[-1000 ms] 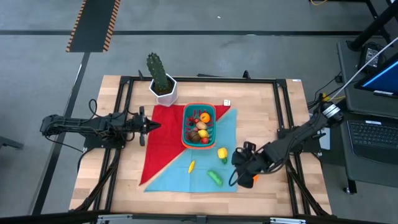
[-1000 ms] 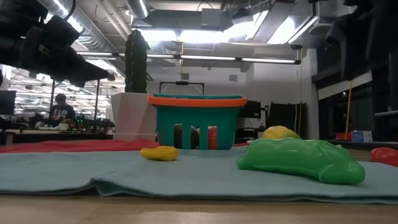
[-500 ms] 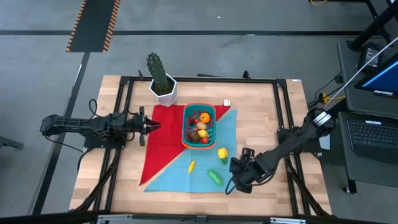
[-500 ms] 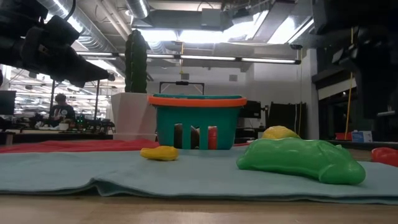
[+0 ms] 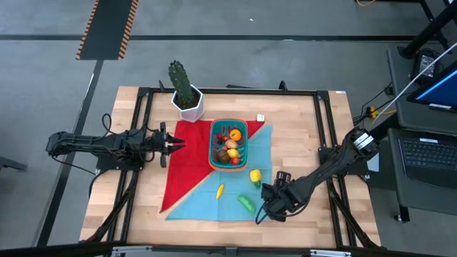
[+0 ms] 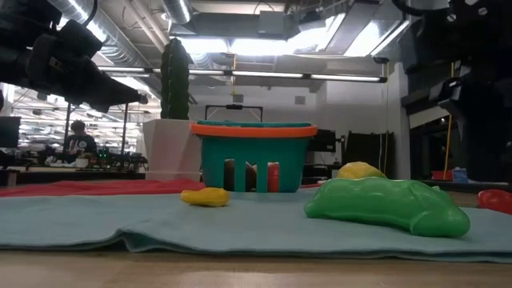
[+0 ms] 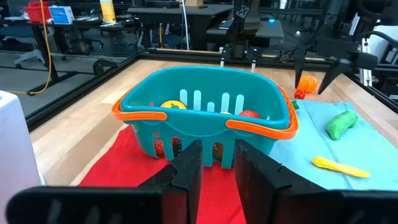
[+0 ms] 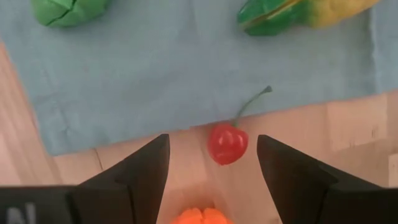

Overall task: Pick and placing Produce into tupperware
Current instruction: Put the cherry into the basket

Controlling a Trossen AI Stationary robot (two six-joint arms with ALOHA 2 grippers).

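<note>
The teal tupperware [image 5: 228, 145] sits near the middle of the desk, on the cloths, a bit toward the back edge where the cactus [image 5: 183, 84] stands. It already has a heap of small toy produce inside, red, orange, yellow and brown. So a good part of the job looks done.

Some pieces are still out. A yellow and green piece [image 5: 255, 175] lies on the blue cloth [image 5: 207, 203] just in front of the tupperware. A small yellow piece [image 5: 220, 190] and a green one [image 5: 247, 204] lie nearer the front edge. A little red cherry [image 8: 227, 143] with a stem sits on the bare wood, right at the cloth's edge, and an orange piece [image 8: 201, 217] is close by it.

The right gripper [image 8: 212, 163] hangs over the cherry, near the front right part of the desk. Its two fingers are spread wide with nothing between them, and the cherry shows in the gap. It looks ready to go for the cherry.

The left gripper [image 7: 217, 163] waits by the left edge, pointing at the tupperware. Its fingers are only a little apart and hold nothing.
</note>
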